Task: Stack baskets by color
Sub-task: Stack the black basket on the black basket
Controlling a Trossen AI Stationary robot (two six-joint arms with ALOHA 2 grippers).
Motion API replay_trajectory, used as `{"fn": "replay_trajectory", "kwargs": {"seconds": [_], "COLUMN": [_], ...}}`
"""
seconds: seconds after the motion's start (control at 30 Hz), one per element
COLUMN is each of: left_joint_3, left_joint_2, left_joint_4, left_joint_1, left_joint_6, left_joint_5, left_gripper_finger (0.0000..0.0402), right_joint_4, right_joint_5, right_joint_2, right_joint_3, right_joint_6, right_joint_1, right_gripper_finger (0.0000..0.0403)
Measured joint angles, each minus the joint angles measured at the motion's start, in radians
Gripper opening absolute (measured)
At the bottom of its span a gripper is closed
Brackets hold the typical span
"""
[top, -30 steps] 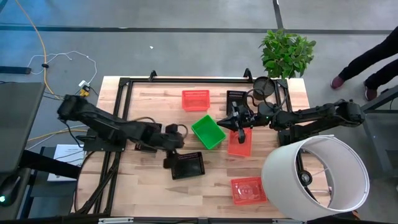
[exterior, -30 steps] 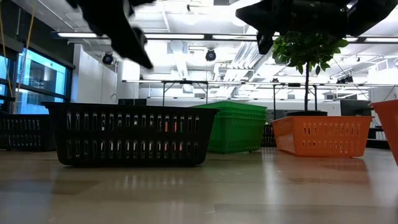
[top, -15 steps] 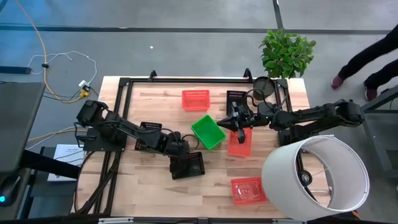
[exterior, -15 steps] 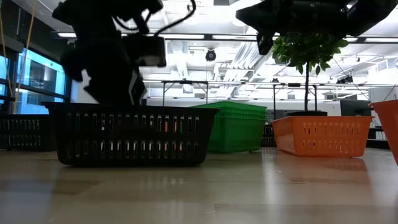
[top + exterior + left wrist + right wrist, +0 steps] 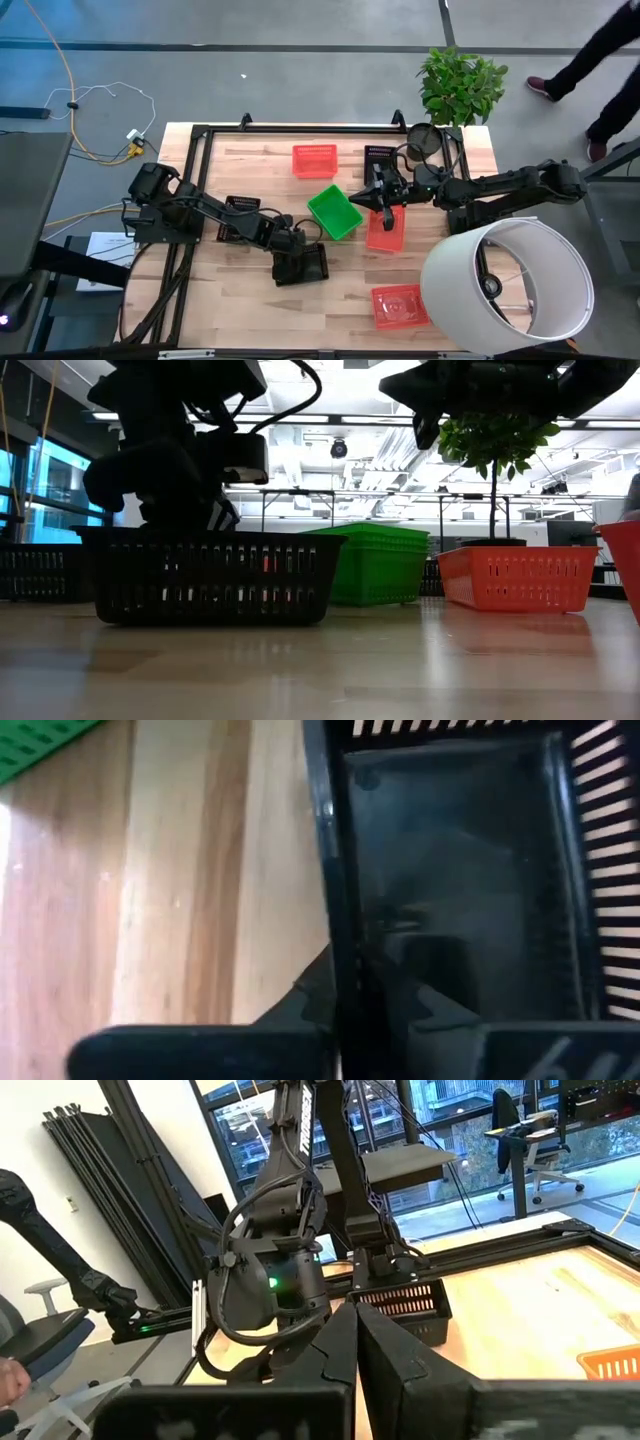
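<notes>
My left jaws (image 5: 296,250) clamp shut on the far wall of the black basket (image 5: 303,265) beneath them; lifting level should keep it from tipping.

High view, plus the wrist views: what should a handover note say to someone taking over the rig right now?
Left gripper: shut on the rim of the near black basket, which sits on the table.
Right gripper: shut, empty, hanging over the middle red basket.
Elsewhere: green baskets at centre; far red basket; near red basket; far black basket; another black basket under the left arm.
Done: the green baskets are stacked together.
Left: stack the blacks together, then the reds.
</notes>
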Motion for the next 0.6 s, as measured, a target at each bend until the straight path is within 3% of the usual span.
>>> {"fn": "replay_trajectory", "kwargs": {"seconds": [0.33,0.47,0.6], "left_joint_3": [0.0,-0.001,-0.001], "left_joint_2": [-0.054,-0.194,-0.391], "left_joint_4": [-0.032,-0.129,-0.182], "left_joint_1": [0.018,0.045,0.068], "left_joint_6": [0.038,0.039,0.029], "left_joint_5": [0.081,0.096,0.009], "left_gripper_finger": [0.0001,0.0,0.0], "right_joint_4": [0.0,-0.001,-0.007], "right_joint_5": [0.0,0.0,0.015], "right_joint_2": [0.0,0.0,0.0], "right_joint_3": [0.0,0.0,0.0], "right_joint_6": [0.0,0.0,0.0], "right_joint_1": [0.0,0.0,0.0], "right_gripper_finger": [0.0,0.0,0.0]}}
